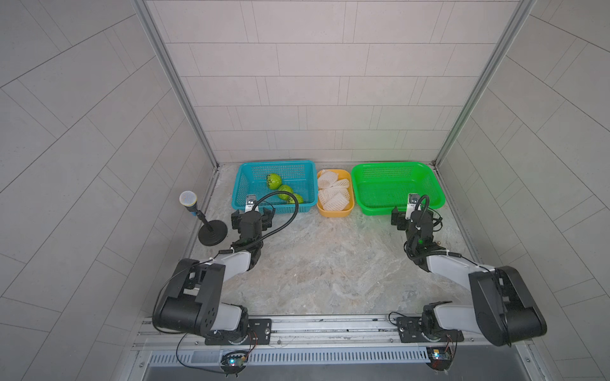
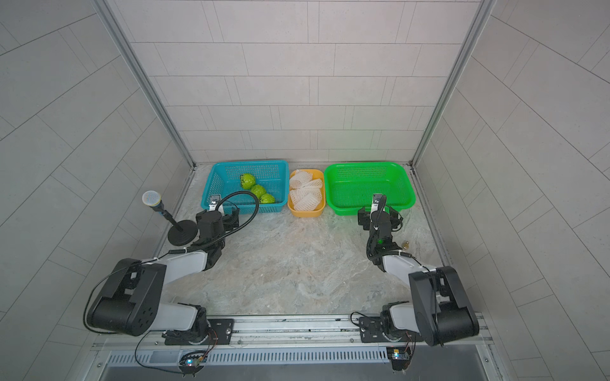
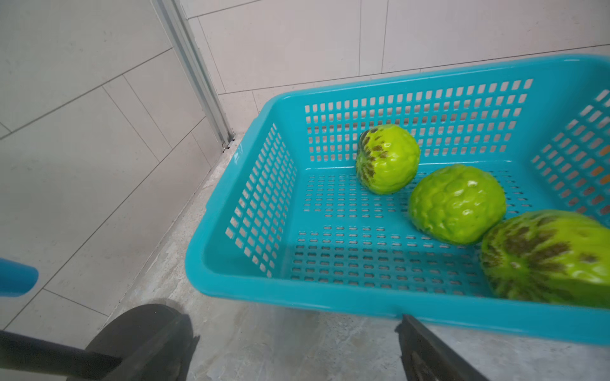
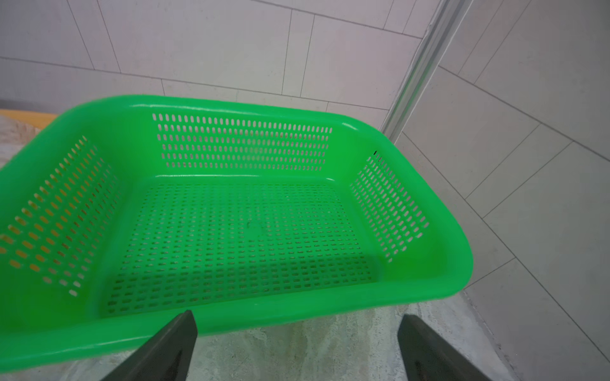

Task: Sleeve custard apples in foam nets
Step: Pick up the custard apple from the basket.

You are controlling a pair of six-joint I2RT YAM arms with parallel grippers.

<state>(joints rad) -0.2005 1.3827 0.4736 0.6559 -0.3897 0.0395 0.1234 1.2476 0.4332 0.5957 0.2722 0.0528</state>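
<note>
Starting with the biggest thing, the flat grey stone-look table (image 1: 313,264) holds everything, and three tubs sit in a row along its far edge where both arms can reach. The bright green plastic basket with holes (image 1: 379,210) stands on the right with nothing in it; I think it waits for the finished fruit. The blue plastic basket with holes (image 1: 277,163) stands on the left. Between them sits the small yellow plastic tray (image 1: 335,212), so it is near either arm. The black microphone on a round stand (image 1: 188,199) is just beside the left arm and could get bumped. The white foam nets (image 1: 333,193) lie piled in the yellow tray. The three bumpy green custard apples (image 3: 457,204) lie in the blue basket, touching in a slanted line, and none wears a net yet. The left claw (image 3: 295,333) hangs just before the blue basket's near rim, spread wide, holding nothing. The right claw (image 4: 297,318) hangs before the green basket, spread wide too. The blue rim stands between the left claw and the fruit, so I think that claw must go up and over.
</note>
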